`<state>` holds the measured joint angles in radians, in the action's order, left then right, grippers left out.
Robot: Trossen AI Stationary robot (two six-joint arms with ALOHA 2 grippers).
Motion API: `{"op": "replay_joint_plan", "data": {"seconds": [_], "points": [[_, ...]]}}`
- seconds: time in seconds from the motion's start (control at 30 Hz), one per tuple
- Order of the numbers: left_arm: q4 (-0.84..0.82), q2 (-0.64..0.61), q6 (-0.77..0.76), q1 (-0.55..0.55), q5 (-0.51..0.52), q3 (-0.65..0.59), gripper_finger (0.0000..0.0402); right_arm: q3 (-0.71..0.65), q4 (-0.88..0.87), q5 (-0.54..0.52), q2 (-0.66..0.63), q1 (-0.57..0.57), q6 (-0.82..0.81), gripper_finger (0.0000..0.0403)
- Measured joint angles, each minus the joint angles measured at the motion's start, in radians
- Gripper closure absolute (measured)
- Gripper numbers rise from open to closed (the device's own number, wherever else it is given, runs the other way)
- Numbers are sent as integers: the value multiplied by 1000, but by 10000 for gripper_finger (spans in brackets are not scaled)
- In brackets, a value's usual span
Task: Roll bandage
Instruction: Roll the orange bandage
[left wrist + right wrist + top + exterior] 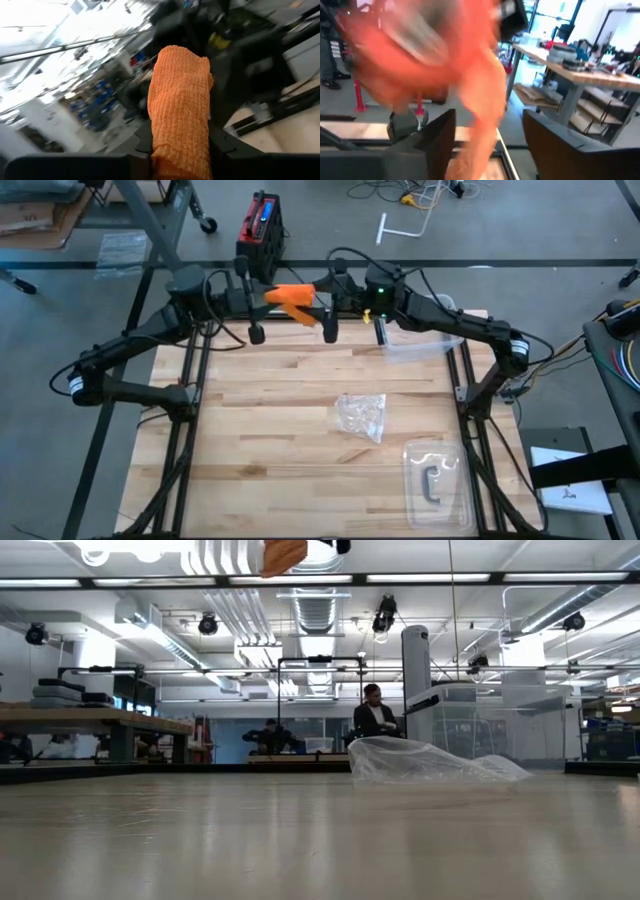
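Observation:
The orange bandage [290,296] is high above the table's far edge, between my two raised arms. In the left wrist view it is a thick ribbed wad [180,100], and my left gripper [181,150] is shut on it. My right gripper [490,145] faces it from the table's right with its fingers apart. A blurred loose length of the bandage [480,125] runs down through the gap between those fingers; I cannot tell whether it touches them. The low view shows only an orange tip [283,554] at its top edge. My left gripper pinches the bandage wad between its two fingers, which sit on its two opposite sides [160,150]. The fingers come at it about level, from the table's left. The wad sticks out ahead of the fingers and is lifted well clear of the table.
A crumpled clear wrapper [362,417] lies mid-table, also visible in the low view [430,762]. A clear plastic case [437,480] holding a dark clip lies near the front right corner. Another clear plastic piece [420,345] lies under the right arm. A person [375,715] sits far behind the table.

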<state>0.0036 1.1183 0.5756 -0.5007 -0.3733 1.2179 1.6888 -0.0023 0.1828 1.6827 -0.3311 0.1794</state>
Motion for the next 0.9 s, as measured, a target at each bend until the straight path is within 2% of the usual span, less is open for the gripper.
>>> {"op": "replay_joint_plan", "data": {"seconds": [0.07,0.23,0.27,0.47,0.6,0.73,0.9], "points": [[-15,-3,-27,0,-39,0,317,-2,-8,0,9,-1,4,231],[-55,-27,-40,0,-56,0,319,-3,-3,0,-4,-1,56,372],[-60,-35,-40,0,-56,0,320,-3,-6,0,-6,-1,75,386],[-113,-93,-54,-1,-70,0,323,-4,-58,-52,-44,2,121,401],[-117,-133,-70,-1,-137,0,323,-4,-112,-75,-57,2,142,402],[-99,-141,-91,-1,-207,-1,323,-9,-153,-74,-54,2,118,402],[-35,-124,-149,-1,-217,-1,323,-32,-175,-71,-45,3,41,403]]}}
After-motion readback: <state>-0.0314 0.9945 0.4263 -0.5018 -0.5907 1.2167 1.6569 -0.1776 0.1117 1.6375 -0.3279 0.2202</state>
